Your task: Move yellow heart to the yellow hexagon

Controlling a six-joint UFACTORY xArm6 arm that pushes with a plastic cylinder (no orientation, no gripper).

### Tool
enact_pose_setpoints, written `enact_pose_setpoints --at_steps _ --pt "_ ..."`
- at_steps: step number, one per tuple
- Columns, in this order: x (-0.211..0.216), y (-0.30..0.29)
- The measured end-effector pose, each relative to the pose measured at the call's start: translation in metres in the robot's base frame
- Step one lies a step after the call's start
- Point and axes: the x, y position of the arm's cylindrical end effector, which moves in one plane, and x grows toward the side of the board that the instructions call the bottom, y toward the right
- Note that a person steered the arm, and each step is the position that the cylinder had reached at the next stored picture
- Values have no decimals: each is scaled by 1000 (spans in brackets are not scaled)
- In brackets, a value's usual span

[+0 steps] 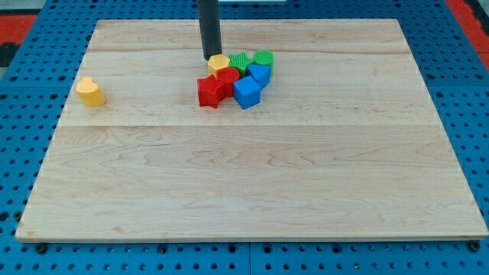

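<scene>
The yellow heart [90,91] lies alone near the board's left edge. The yellow hexagon [218,63] sits at the top left of a tight cluster near the board's top middle. My tip [210,57] stands just at the hexagon's upper left, touching or nearly touching it, far to the right of the heart. The dark rod rises from there out of the view's top.
The cluster also holds a red round block [228,76], a red star [210,91], a blue cube [247,92], a blue block [259,74], a green star [241,61] and a green round block [263,58]. The wooden board [252,183] lies on a blue pegboard.
</scene>
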Motion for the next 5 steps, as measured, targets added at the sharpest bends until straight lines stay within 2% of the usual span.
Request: enact_pose_setpoints --at_steps 1,2,3,4,5 --pt "-20 -50" --pt "-36 -179" --pt "-15 -246" --pt "21 -242" --pt "85 -237"
